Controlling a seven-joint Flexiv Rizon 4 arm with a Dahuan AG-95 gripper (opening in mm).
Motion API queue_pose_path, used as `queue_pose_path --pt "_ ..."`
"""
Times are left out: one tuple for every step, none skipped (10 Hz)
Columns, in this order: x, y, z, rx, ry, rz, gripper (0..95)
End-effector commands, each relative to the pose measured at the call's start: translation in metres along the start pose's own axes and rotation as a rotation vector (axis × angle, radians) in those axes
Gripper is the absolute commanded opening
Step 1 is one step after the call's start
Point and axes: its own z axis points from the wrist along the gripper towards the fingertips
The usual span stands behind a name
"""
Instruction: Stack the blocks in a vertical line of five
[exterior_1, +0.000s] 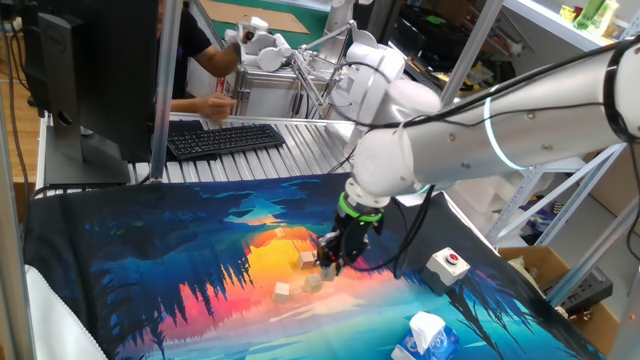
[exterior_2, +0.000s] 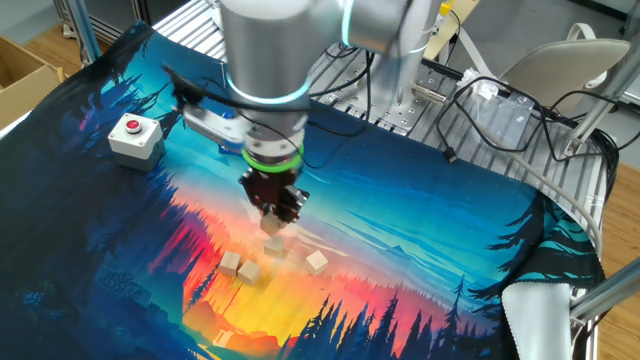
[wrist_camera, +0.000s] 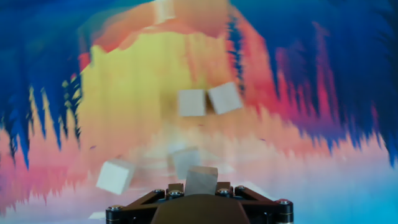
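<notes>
My gripper (exterior_2: 275, 215) hangs low over the painted cloth, shut on one tan wooden block (wrist_camera: 201, 180) held between its fingers. Right below it another block (exterior_2: 275, 246) lies on the cloth; it looks blurred in the hand view (wrist_camera: 185, 159). Two blocks lie side by side, touching (wrist_camera: 191, 102) (wrist_camera: 225, 98); in the other fixed view they are in front of and left of the gripper (exterior_2: 231, 264) (exterior_2: 249, 272). A single block (exterior_2: 316, 262) lies apart, also in the hand view (wrist_camera: 115, 176). In one fixed view the gripper (exterior_1: 330, 262) is beside loose blocks (exterior_1: 283, 291).
A white box with a red button (exterior_2: 135, 136) stands on the cloth, also in one fixed view (exterior_1: 447, 264). A white-and-blue tissue pack (exterior_1: 425, 338) lies at the cloth's near edge. A keyboard (exterior_1: 225, 138) and monitor stand behind the cloth.
</notes>
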Motion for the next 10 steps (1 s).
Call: queue_pose_path --pt "-0.005 0.012 0.004 0.058 0.003 -0.143 0.0" --pt "-0.009 0.013 0.004 0.070 0.005 -0.171 0.0" --pt "-0.013 0.013 0.005 0.081 0.009 -0.202 0.0" --pt "-0.016 0.014 0.005 0.076 0.013 -0.204 0.0" --pt "-0.016 0.014 0.005 0.071 0.016 -0.204 0.0" --pt "-0.017 0.014 0.006 0.066 0.018 -0.204 0.0" --pt "-0.017 0.014 0.007 0.071 0.019 -0.204 0.0" --pt "-0.018 0.013 0.007 0.070 0.019 -0.204 0.0" --pt "-0.019 0.012 0.008 0.070 0.022 -0.204 0.0" --pt "-0.020 0.010 0.009 0.069 0.023 -0.204 0.0"
